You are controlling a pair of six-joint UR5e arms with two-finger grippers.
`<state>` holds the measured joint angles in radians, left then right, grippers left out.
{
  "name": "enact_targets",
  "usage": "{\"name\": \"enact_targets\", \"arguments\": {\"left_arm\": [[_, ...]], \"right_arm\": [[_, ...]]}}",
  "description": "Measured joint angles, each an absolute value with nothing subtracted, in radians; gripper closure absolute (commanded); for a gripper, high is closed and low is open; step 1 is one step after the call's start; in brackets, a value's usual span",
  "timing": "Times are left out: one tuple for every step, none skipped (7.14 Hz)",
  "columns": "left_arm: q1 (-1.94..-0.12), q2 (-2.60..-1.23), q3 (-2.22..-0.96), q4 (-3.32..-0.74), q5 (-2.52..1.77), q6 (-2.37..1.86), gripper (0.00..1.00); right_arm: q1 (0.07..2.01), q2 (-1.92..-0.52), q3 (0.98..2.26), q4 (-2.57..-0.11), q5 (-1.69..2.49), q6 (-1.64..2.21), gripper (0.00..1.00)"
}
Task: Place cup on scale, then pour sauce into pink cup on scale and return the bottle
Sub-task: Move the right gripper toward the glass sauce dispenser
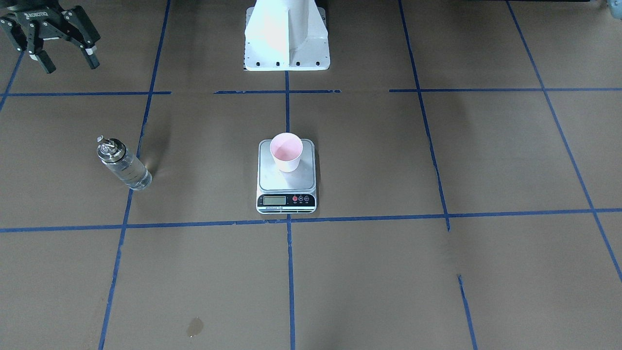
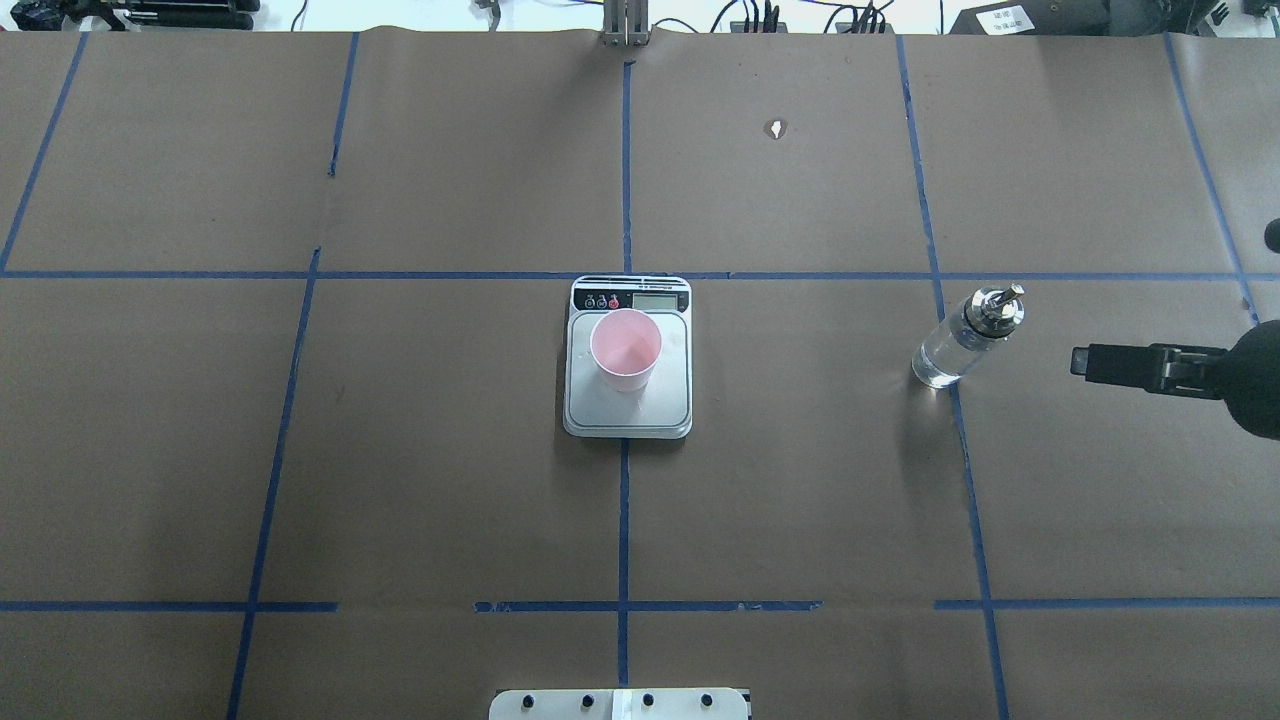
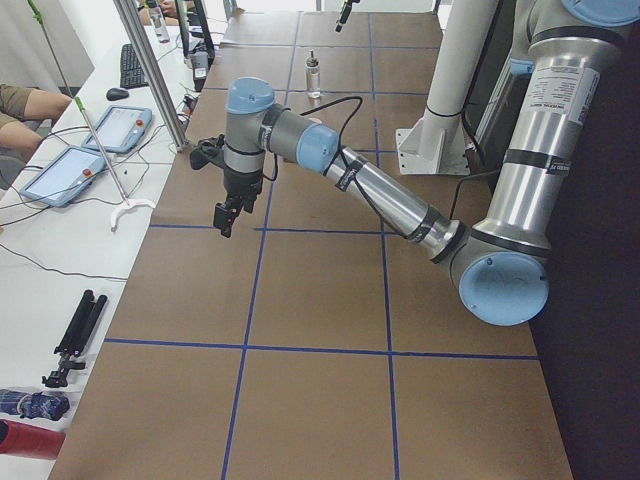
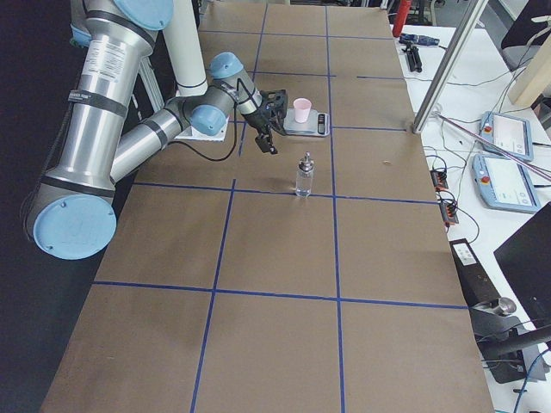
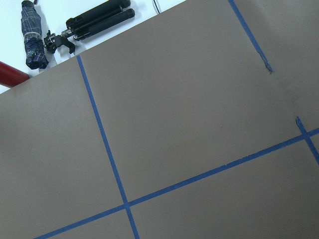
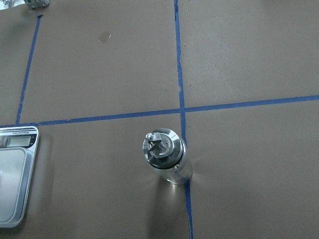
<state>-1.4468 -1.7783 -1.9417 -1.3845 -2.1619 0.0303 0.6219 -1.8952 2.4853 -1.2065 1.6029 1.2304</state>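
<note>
Front-facing view: the cup [image 1: 286,151] sits upright on the scale [image 1: 286,183], so step one looks done; sauce inside it, can't tell. The bottle [image 1: 124,165] stands on the surface well apart from the scale. The right hand [image 1: 69,62] hangs beyond it, fingers spread wide, holding nothing. Overhead: that hand points at the bottle, not touching. Left side view: left hand [image 3: 225,215] over bare surface, open or closed I can't tell. Right wrist view: bottle upright on blue tape [image 6: 182,74]; pour and return likely ahead

Pink cup [image 1: 286,151] upright on steel scale [image 1: 277,181]; glass bottle [image 1: 127,169] upright, well apart.
</note>
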Motion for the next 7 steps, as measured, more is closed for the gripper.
{"name": "enact_targets", "arguments": {"left_arm": [[-1.447,-1.757,-1.937,-1.385,-2.160,0.034,0.00],[-1.448,-1.740,-1.933,-1.385,-2.159,0.037,0.00],[-1.448,-1.731,-1.931,-1.385,-2.159,0.038,0.00],[-1.448,-1.728,-1.930,-1.385,-2.158,0.038,0.00],[-1.447,-1.727,-1.930,-1.385,-2.158,0.038,0.00],[-1.447,-1.726,-1.931,-1.385,-2.158,0.038,0.00],[-1.447,-1.726,-1.933,-1.385,-2.158,0.037,0.00]], "right_arm": [[0.508,-1.923,2.485,-1.193,1.460,1.280,0.00],[0.394,-1.947,2.480,-1.188,1.312,1.336,0.00],[0.289,-1.960,2.462,-1.183,1.169,1.394,0.00],[0.203,-1.965,2.415,-1.142,1.033,1.449,0.00],[0.147,-1.967,2.324,-1.020,0.923,1.475,0.00],[0.119,-1.968,2.220,-0.866,0.846,1.473,0.00],[0.102,-1.968,2.147,-0.754,0.776,1.459,0.00]]}}
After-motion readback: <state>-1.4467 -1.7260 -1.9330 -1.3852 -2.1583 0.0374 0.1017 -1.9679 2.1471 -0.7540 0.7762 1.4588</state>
